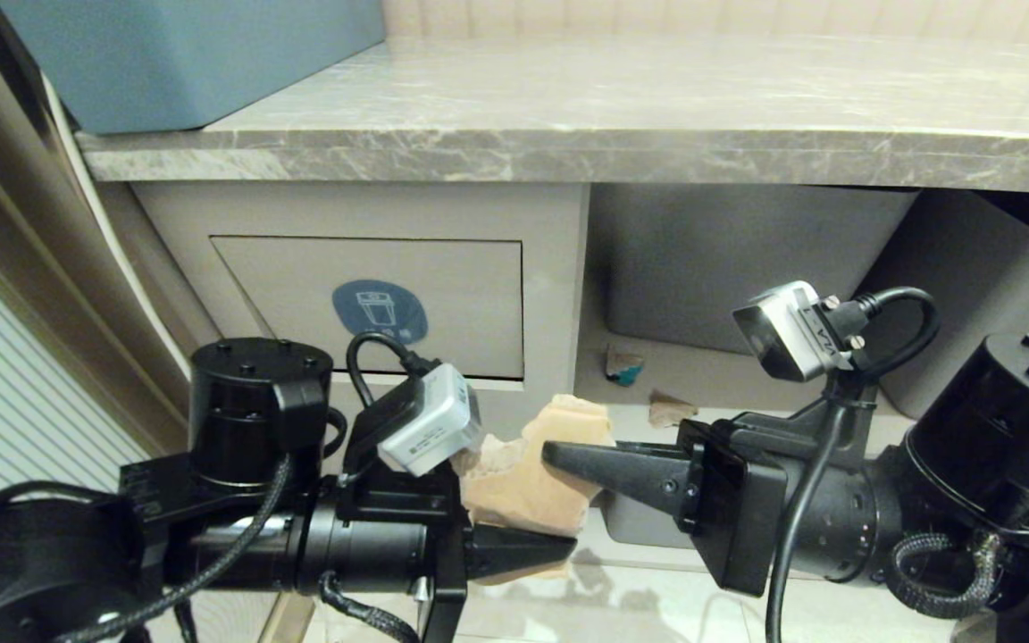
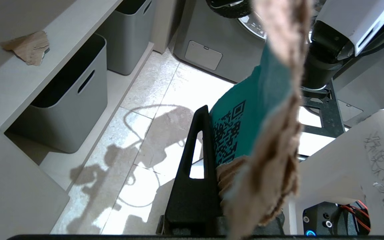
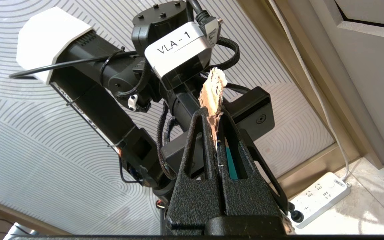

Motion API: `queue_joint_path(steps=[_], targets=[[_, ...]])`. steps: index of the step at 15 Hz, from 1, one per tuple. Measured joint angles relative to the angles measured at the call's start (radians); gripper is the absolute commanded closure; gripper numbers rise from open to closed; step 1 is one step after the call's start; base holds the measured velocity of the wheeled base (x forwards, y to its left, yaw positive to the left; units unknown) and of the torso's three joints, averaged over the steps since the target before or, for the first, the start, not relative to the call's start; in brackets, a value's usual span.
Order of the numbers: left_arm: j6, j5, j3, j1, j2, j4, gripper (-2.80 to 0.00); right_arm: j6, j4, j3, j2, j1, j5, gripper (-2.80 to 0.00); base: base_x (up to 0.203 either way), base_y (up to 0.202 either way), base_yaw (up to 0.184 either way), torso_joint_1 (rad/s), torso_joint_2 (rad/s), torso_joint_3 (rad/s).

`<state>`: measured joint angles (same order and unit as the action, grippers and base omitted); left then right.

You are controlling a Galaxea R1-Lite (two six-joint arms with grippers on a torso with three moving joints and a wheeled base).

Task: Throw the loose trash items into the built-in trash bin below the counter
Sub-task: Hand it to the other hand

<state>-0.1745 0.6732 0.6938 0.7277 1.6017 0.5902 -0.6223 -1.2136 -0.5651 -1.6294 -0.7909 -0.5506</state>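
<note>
A torn piece of brown cardboard (image 1: 523, 487) with a teal patch and a printed code (image 2: 235, 126) hangs in the air below the counter (image 1: 568, 134). Both grippers grip it. My left gripper (image 1: 564, 546) points right and is shut on its lower part; only one finger (image 2: 195, 173) shows in the left wrist view. My right gripper (image 1: 555, 454) points left, shut on the upper edge (image 3: 213, 96). Two more scraps, one teal (image 1: 624, 364) and one brown (image 1: 671, 409), lie on the low shelf. The trash bin flap (image 1: 443, 295) with its blue sticker is closed, behind the left arm.
Grey storage tubs (image 1: 729, 268) (image 1: 970, 268) stand under the counter to the right of the bin, and lower tubs (image 2: 68, 96) under the shelf. A blue-grey box (image 1: 184, 54) sits on the counter. A white power strip (image 3: 322, 196) and its cable lie on the floor by the wall.
</note>
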Motion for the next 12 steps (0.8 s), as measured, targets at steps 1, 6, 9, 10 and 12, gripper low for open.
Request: queue_joint_path(steps=[1,6,9,10,12], targets=[[0.0,-0.001,-0.004,0.0,-0.005,0.0,0.0,-0.002,0.001,0.001,0.001,-0.001,-0.005,0.0,0.0,0.0,0.0,0.0,0.0,0.0],[0.001,-0.006,-0.03,0.0,-0.032,0.002,0.0,-0.068,0.013,-0.006,0.01,-0.002,-0.007,-2.8,0.0,0.0,0.0,0.0,0.0,0.0],[0.005,-0.023,-0.031,-0.004,-0.037,0.003,0.0,-0.063,0.011,0.005,0.02,-0.001,0.002,-2.8,0.0,0.0,0.0,0.0,0.0,0.0],[0.015,-0.053,-0.031,-0.008,-0.037,0.003,0.0,-0.063,0.01,0.01,0.029,0.003,0.004,-2.8,0.0,0.0,0.0,0.0,0.0,0.0],[0.052,-0.104,-0.031,-0.021,-0.036,0.002,0.0,-0.065,0.009,0.034,0.053,0.021,0.008,-2.8,0.0,0.0,0.0,0.0,0.0,0.0]])
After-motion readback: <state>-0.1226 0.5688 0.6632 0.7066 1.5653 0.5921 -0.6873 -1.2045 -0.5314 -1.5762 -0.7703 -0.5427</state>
